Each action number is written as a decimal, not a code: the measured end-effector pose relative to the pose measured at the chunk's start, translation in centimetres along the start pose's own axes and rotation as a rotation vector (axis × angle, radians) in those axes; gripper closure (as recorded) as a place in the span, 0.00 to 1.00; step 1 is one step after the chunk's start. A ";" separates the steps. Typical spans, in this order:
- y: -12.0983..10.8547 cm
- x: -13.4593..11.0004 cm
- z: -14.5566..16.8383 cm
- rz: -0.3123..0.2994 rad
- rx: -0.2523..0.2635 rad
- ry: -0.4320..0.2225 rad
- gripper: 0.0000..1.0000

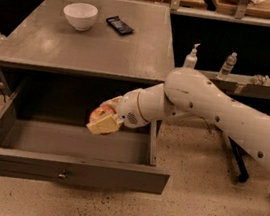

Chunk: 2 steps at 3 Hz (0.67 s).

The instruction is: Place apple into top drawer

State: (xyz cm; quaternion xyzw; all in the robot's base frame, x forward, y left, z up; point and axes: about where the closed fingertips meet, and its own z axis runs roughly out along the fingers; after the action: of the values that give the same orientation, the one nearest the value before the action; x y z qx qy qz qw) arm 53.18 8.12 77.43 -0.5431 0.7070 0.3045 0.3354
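The top drawer [65, 166] is pulled wide open below the grey table top; its flat front panel has a small metal knob at the centre. My gripper [103, 120] reaches in from the right on a white arm and hangs inside the open drawer, above its floor, toward the right half. It is shut on the apple [100, 112], whose reddish-orange skin shows between the pale fingers [103, 125].
A white bowl [80, 15] and a dark phone [120, 25] sit on the table top [82, 51]. Bottles [227, 64] stand on a low shelf at the right. A chair base [239, 168] is on the floor beside the arm.
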 end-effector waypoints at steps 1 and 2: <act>-2.5 1.1 2.2 0.011 0.017 0.009 1.00; -6.0 3.0 4.9 0.029 0.043 -0.010 1.00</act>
State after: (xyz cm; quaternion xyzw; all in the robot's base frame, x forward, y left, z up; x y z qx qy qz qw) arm 59.13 8.97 71.79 -0.5238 0.7196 0.2967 0.3462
